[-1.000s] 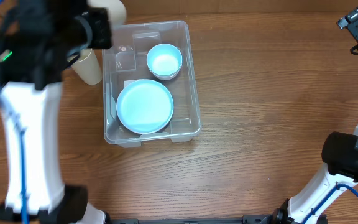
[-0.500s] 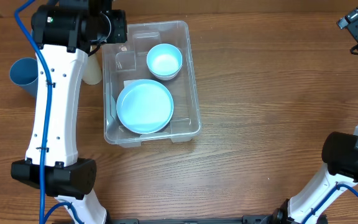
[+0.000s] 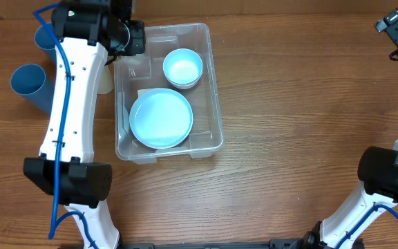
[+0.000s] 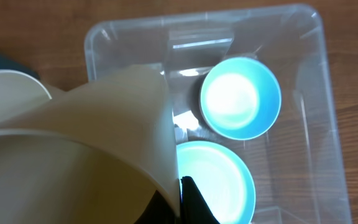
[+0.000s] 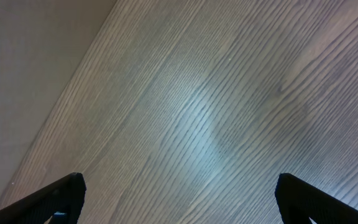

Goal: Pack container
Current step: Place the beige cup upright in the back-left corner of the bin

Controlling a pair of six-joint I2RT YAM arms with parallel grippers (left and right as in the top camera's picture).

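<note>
Pinching the cream cup, the left gripper hangs by the container corner. The container's white label is too hidden to read. The right gripper fingers stand wide apart.

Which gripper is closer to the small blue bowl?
Left. The left gripper, gripping a cream cup, hangs at the container's far-left corner, just left of the small blue bowl; the right gripper sits open, far off to the right.

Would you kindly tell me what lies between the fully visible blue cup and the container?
A cream cup lies between that blue cup and the container, partly under the left arm, as the overhead view shows.
</note>
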